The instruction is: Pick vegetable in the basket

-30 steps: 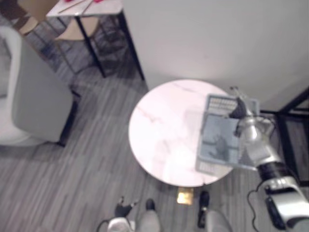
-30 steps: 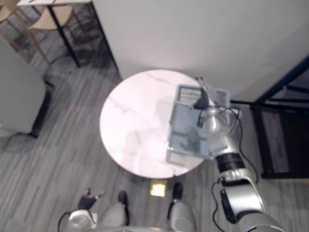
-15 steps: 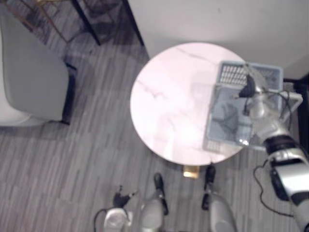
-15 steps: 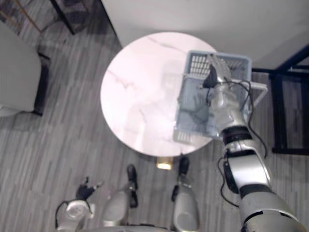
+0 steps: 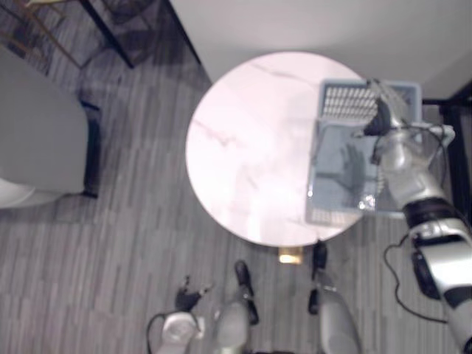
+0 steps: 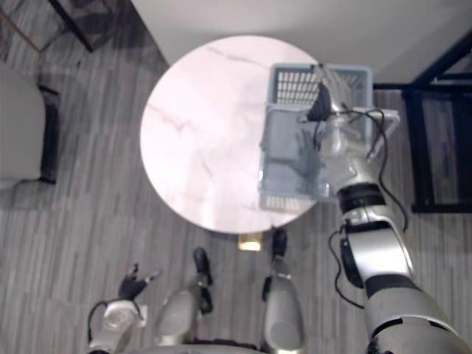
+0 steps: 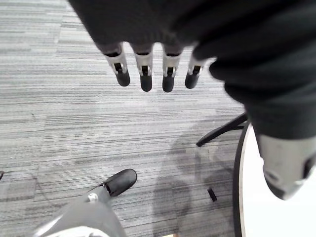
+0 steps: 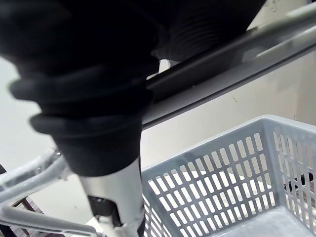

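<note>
- A grey chair [image 5: 40,140] stands on the striped grey floor [image 5: 133,243], well apart from the desk.
- The left hand [image 7: 144,69] hangs high over the floor, near the desk's edge. It is released: its fingers point down at a slant and grasp nothing.
- The round white desk [image 5: 251,147] with thin marble lines stands close to a pale wall [image 5: 310,26].
- The blue-grey plastic basket [image 5: 345,103] sits on the right part of the desk, and its right side reaches out past the desk's edge.
- The right hand [image 5: 383,124] is over the far right part of the basket, by the mesh wall. Its fingers look stretched out, so it is released and grasps nothing.
- A dark metal frame [image 6: 431,133] stands just beside the basket.
</note>
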{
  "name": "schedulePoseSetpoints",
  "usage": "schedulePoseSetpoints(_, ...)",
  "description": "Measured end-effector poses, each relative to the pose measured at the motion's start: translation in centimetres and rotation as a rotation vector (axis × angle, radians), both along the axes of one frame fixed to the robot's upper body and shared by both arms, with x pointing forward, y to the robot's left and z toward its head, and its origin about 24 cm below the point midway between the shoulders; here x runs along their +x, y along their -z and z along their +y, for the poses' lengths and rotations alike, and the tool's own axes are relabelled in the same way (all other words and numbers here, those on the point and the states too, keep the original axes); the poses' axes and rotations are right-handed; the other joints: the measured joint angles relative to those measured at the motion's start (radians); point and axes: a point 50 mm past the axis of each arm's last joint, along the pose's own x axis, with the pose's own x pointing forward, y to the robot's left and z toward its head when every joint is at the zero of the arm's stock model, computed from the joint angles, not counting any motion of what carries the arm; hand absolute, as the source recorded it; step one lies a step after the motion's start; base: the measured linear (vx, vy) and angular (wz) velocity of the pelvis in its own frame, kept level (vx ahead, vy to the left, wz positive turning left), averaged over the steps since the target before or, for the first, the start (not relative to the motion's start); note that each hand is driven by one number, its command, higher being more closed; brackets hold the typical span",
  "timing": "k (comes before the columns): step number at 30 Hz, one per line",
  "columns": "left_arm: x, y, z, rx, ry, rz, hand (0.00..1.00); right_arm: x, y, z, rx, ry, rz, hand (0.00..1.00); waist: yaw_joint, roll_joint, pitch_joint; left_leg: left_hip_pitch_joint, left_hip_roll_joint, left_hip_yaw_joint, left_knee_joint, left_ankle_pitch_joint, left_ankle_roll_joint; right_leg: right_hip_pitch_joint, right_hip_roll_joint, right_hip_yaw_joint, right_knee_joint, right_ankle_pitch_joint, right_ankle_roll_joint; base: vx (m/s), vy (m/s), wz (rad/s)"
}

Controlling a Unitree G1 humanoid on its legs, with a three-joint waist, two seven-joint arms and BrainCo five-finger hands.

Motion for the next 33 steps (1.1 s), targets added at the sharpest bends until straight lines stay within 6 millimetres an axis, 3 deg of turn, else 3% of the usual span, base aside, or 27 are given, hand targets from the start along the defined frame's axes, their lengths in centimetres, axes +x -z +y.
schedulePoseSetpoints(1, 0.2, -0.1, -0.1, -0.001, 0.009, -0.011, 0.00, 0.0, -0.1, -0.1, -0.002, 0.004, -0.004, 0.00, -0.002, 0.002, 0.003, 0.000, 0.001, 0.000, 0.000, 0.000, 0.000, 0.000, 0.002, 0.000, 0.000, 0.000, 0.000, 0.01, -0.008, -0.06)
schedulePoseSetpoints(2, 0.3, -0.2, -0.2, -0.002, 0.012, -0.017, 0.00, -0.1, -0.1, -0.3, -0.005, 0.009, -0.004, 1.00, -0.002, 0.002, 0.003, 0.001, 0.003, 0.001, 0.000, 0.000, 0.000, 0.000, 0.003, 0.001, 0.000, 0.000, 0.000, 0.00, 0.000, 0.00)
schedulePoseSetpoints(11, 0.4, -0.2, -0.4, -0.007, 0.013, -0.023, 0.00, -0.3, 0.2, -1.2, -0.013, 0.030, 0.013, 1.00, -0.002, 0.001, 0.004, 0.013, 0.003, 0.003, -0.001, -0.001, -0.001, 0.008, 0.005, 0.005, 0.000, 0.001, 0.001, 0.00, 0.000, 0.00)
schedulePoseSetpoints(15, 0.4, -0.1, -0.8, -0.016, 0.014, -0.022, 0.00, -0.7, 1.9, -1.8, -0.003, 0.039, 0.062, 1.00, -0.001, 0.000, 0.004, 0.044, 0.004, 0.001, 0.003, -0.007, -0.003, 0.039, 0.005, 0.005, 0.000, 0.001, 0.001, 0.00, 0.002, -0.02)
schedulePoseSetpoints(17, 0.4, 0.0, -1.1, -0.025, 0.013, -0.020, 0.00, -1.0, 3.2, -1.8, -0.003, 0.037, 0.104, 1.00, 0.009, -0.011, 0.006, 0.053, 0.010, 0.001, 0.048, -0.044, -0.007, 0.058, 0.009, 0.023, 0.002, -0.002, 0.001, 0.01, 0.014, -0.27)
schedulePoseSetpoints(18, 0.3, 0.0, -1.2, -0.030, 0.010, -0.017, 0.00, -1.1, 4.1, -1.5, -0.004, 0.031, 0.133, 1.00, 0.023, -0.023, 0.012, 0.043, 0.014, -0.022, 0.131, -0.102, -0.011, 0.066, 0.015, 0.050, 0.006, -0.002, 0.001, 0.01, 0.013, -0.69)
schedulePoseSetpoints(19, -0.2, 0.3, -1.4, -0.041, 0.001, -0.005, 0.00, -1.2, 5.0, -0.9, -0.013, 0.014, 0.161, 1.00, 0.031, -0.026, 0.012, 0.018, 0.010, -0.147, 0.240, -0.190, -0.010, 0.075, 0.032, 0.080, 0.009, -0.002, 0.000, -0.01, 0.030, -0.94)
schedulePoseSetpoints(21, -0.5, 0.4, -1.2, -0.045, -0.025, 0.001, 0.00, -1.4, 6.1, -0.2, -0.006, -0.010, 0.189, 1.00, 0.040, -0.027, 0.011, 0.011, 0.010, -0.281, 0.320, -0.274, -0.014, 0.086, 0.065, 0.119, 0.015, -0.002, 0.000, -0.03, 0.059, -0.83)
schedulePoseSetpoints(22, -0.5, 0.4, -1.2, -0.046, -0.023, 0.000, 0.00, -2.3, 7.5, -0.3, 0.022, -0.024, 0.210, 1.00, 0.037, -0.043, 0.003, 0.019, 0.009, -0.291, 0.342, -0.300, -0.014, 0.093, 0.071, 0.136, 0.016, -0.002, 0.001, -0.01, 0.089, -0.48)
schedulePoseSetpoints(25, -0.6, 0.3, -0.5, -0.024, -0.019, 0.008, 0.00, -5.3, 12.0, -0.9, 0.164, -0.021, 0.293, 1.00, -0.003, -0.104, -0.031, 0.079, -0.007, -0.245, 0.303, -0.298, -0.009, 0.107, 0.062, 0.168, 0.021, 0.000, 0.004, 0.05, 0.074, -0.37)
schedulePoseSetpoints(31, 0.4, 0.2, -1.5, -0.001, 0.091, 0.025, 0.00, -10.6, 15.5, -3.1, 0.338, 0.075, 0.303, 1.00, -0.080, -0.136, -0.074, 0.188, -0.039, -0.131, 0.248, -0.296, 0.009, 0.094, 0.058, 0.213, 0.076, -0.001, 0.007, 0.05, 0.057, -0.60)
schedulePoseSetpoints(32, 0.7, 0.0, -1.1, 0.011, 0.093, 0.018, 0.00, -11.5, 16.5, -3.3, 0.414, 0.109, 0.303, 1.00, -0.080, -0.159, -0.100, 0.193, -0.045, -0.078, 0.246, -0.296, 0.015, 0.068, 0.057, 0.176, 0.076, 0.004, -0.021, -0.05, -0.007, -1.02)
schedulePoseSetpoints(33, 1.2, -0.3, -0.8, 0.018, 0.093, 0.011, 0.00, -12.1, 17.2, -3.4, 0.488, 0.138, 0.295, 1.00, -0.088, -0.168, -0.111, 0.198, -0.039, -0.022, 0.241, -0.291, 0.027, 0.066, 0.037, 0.057, 0.053, -0.050, -0.128, -0.06, -0.004, -1.19)
